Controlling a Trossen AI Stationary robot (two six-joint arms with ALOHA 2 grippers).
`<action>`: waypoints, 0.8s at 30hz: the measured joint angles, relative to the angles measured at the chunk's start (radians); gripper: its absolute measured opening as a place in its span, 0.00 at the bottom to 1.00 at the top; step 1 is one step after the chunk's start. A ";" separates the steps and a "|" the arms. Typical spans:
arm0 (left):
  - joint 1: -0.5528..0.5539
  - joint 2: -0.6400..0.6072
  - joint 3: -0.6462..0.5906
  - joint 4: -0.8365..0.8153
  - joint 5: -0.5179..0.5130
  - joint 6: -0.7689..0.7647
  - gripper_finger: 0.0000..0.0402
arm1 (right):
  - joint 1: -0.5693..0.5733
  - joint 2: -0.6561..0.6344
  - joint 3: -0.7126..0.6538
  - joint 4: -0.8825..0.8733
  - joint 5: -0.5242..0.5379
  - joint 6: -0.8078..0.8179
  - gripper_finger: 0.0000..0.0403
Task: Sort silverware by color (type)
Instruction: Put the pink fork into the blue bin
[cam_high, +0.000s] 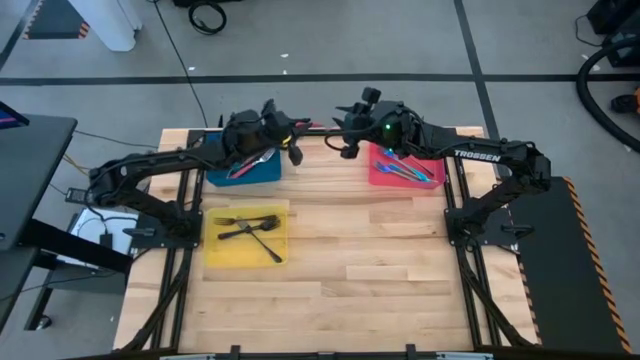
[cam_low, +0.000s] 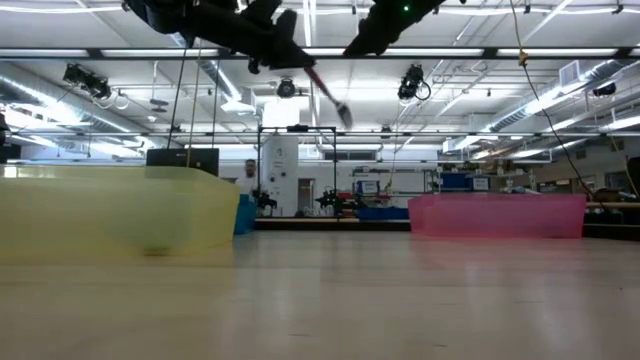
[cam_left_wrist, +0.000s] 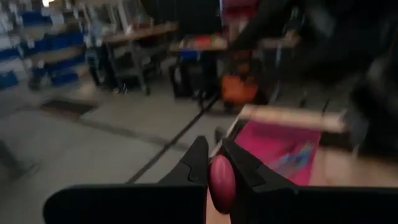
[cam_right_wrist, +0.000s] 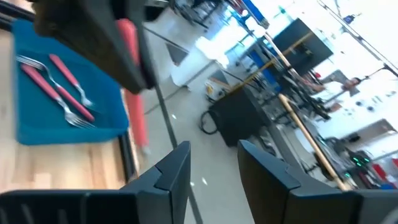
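My left gripper (cam_high: 292, 140) is raised over the table's far edge, shut on a red-handled fork (cam_low: 326, 90). The fork's silver head (cam_low: 343, 114) points down toward my right gripper (cam_high: 345, 138). The right gripper (cam_right_wrist: 214, 167) is open, faces the left one a short way off, and touches nothing. The blue tray (cam_high: 262, 176) holds red-handled forks (cam_right_wrist: 59, 93). Blue forks (cam_high: 408, 168) lie in the red tray (cam_high: 377, 176), and black forks (cam_high: 252, 228) in the yellow tray (cam_high: 215, 250). My left gripper pinches the fork between its two fingers by the red handle, whose rounded free end (cam_left_wrist: 222, 177) shows between them. The fork is lifted clear, high above the table. It slants down away from the fingers, with the head free in the air.
The blue tray sits at the far left, the red tray at the far right, and the yellow tray nearer on the left. Bare wooden table (cam_high: 380, 270) spreads over the middle and the near side. Beyond the far edge are the floor and cables.
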 joint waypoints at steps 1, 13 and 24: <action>0.011 -0.008 0.000 -0.044 0.000 0.008 0.06 | -0.004 0.000 0.000 -0.001 0.016 -0.003 0.35; 0.036 -0.158 0.000 -0.476 -0.197 0.178 0.06 | -0.054 -0.001 0.000 -0.015 0.033 -0.021 0.35; 0.042 -0.201 0.000 -0.997 -0.347 0.005 0.08 | -0.078 -0.001 0.000 -0.016 0.032 -0.017 0.35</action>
